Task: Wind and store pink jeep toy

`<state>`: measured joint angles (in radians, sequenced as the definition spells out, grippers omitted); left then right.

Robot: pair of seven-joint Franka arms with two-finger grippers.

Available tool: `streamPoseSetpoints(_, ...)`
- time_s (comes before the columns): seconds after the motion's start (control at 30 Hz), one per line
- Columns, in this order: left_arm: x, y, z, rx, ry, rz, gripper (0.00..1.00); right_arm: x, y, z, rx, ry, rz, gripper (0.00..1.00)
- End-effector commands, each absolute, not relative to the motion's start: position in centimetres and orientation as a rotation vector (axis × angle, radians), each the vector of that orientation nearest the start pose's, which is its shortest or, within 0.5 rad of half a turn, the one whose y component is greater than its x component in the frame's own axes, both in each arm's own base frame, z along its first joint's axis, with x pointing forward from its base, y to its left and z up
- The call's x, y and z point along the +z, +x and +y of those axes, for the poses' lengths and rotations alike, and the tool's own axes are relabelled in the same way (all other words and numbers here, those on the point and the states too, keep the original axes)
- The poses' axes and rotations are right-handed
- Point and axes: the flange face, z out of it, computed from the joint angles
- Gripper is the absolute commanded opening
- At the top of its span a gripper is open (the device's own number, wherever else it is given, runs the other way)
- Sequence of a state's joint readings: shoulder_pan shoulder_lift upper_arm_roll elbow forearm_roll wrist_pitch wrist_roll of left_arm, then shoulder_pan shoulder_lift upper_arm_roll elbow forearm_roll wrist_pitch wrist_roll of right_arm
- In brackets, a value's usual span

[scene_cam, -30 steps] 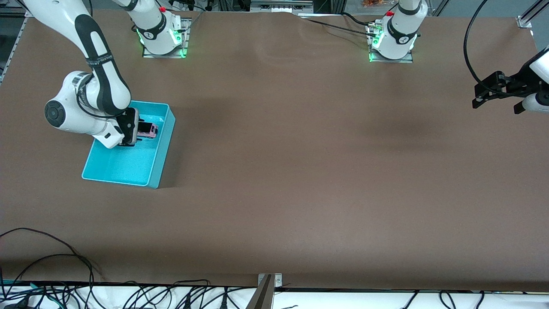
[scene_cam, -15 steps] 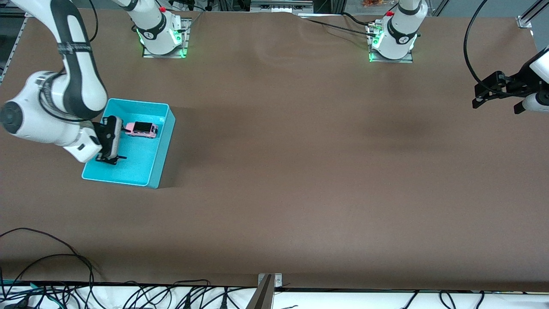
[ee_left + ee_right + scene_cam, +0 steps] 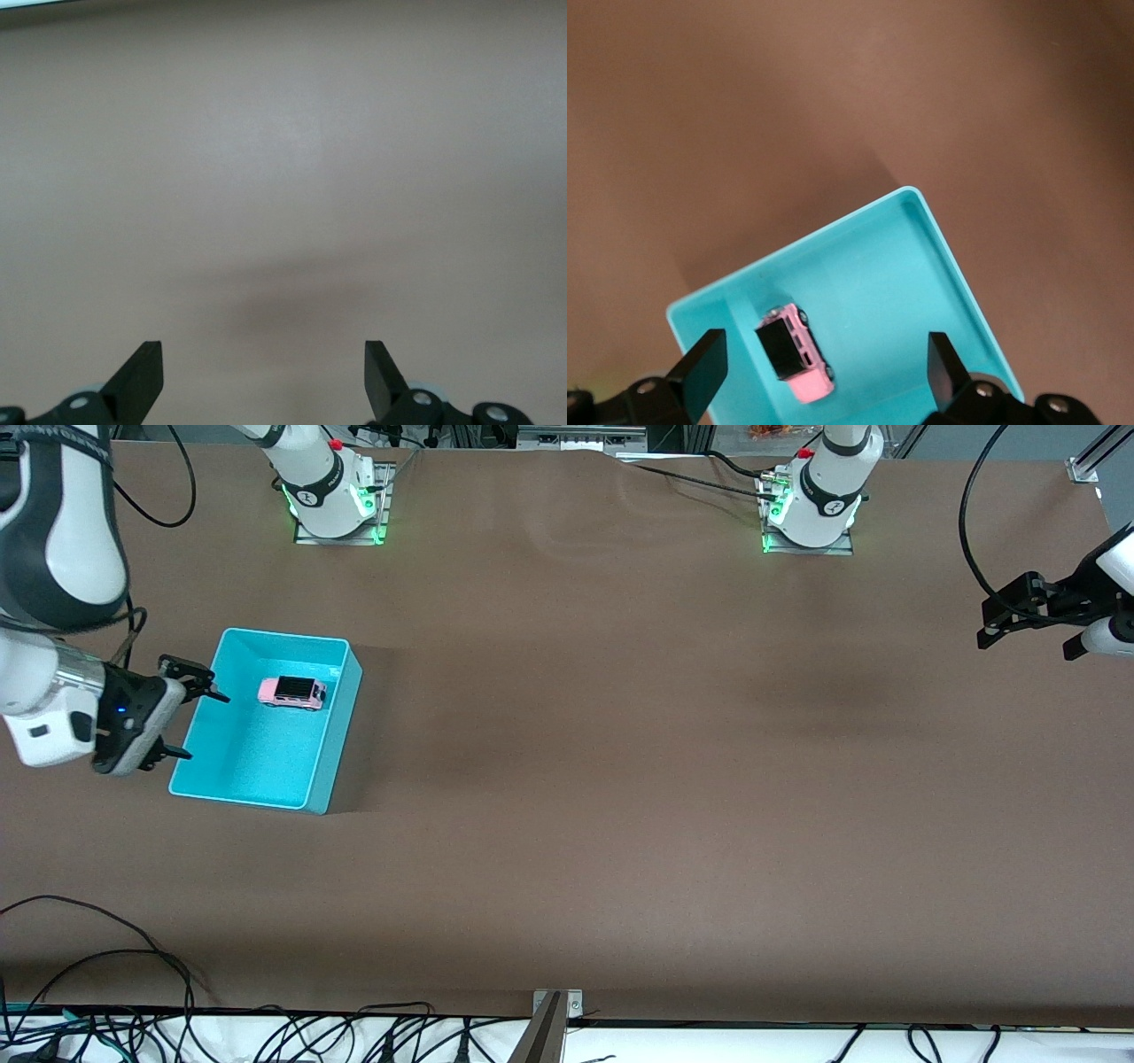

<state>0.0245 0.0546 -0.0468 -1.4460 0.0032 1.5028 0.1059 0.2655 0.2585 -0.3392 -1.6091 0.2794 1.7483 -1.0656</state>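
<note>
The pink jeep toy, black-roofed, lies on the floor of the turquoise bin, in the half farther from the front camera. My right gripper hangs open and empty above the bin's rim at the right arm's end of the table, apart from the toy. At the left arm's end of the table my left gripper waits open over bare brown table, holding nothing.
The brown table spreads wide between the bin and the left arm. Cables run along the edge nearest the front camera. Both arm bases stand at the edge farthest from it.
My right gripper opened and left the jeep on the bin floor. It then rose and drew back out of the bin to its outer rim. The left arm has stayed still.
</note>
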Motion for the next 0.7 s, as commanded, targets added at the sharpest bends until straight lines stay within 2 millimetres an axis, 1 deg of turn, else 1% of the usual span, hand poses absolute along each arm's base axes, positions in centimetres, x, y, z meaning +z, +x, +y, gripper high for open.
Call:
streamPoseSetpoints(0.0, 65.4, 56.8, -1.1, -0.011, -3.117, 0.215, 1.0, 52.3, 62.8, 0.6, 0.06, -2.792, -0.968, 1.0)
streamPoseSetpoints(0.07, 65.4, 56.8, -1.1, -0.011, -3.117, 0.215, 1.0, 53.7, 62.7, 0.9, 0.081, -2.852, -0.832, 1.0)
streamPoseSetpoints(0.2, 65.4, 56.8, -1.0, -0.011, -3.117, 0.215, 1.0, 55.7, 62.6, 1.8, 0.115, -2.984, -0.634, 1.0)
streamPoseSetpoints(0.27, 65.4, 56.8, -1.0, -0.011, -3.118, 0.213, 1.0, 56.8, 62.7, 2.0, 0.099, -3.047, -0.529, 1.0)
streamPoseSetpoints(0.37, 65.4, 56.8, -1.1, -0.011, -3.117, 0.215, 1.0, 57.6, 62.7, 2.0, 0.081, -3.1, -0.396, 1.0)
streamPoseSetpoints(0.43, 65.4, 56.8, -1.2, -0.011, -3.119, 0.215, 1.0, 58.1, 62.8, 1.9, 0.072, -3.12, -0.36, 1.0)
streamPoseSetpoints(0.5, 65.4, 56.8, -1.2, -0.011, -3.119, 0.215, 1.0, 58.3, 62.7, 1.5, 0.071, -3.136, -0.365, 1.0)
streamPoseSetpoints(0.6, 65.4, 56.8, -1.1, -0.011, -3.117, 0.215, 1.0, 58.3, 62.2, 1.6, 0.129, -3.143, -0.355, 1.0)
streamPoseSetpoints(0.63, 65.4, 56.8, -1.1, -0.011, -3.117, 0.215, 1.0, 58.6, 61.9, 1.7, 0.137, -3.144, -0.352, 1.0)
streamPoseSetpoints(0.67, 65.4, 56.8, -1.1, -0.011, -3.118, 0.213, 1.0, 59.4, 61.5, 1.8, 0.123, -3.15, -0.352, 1.0)
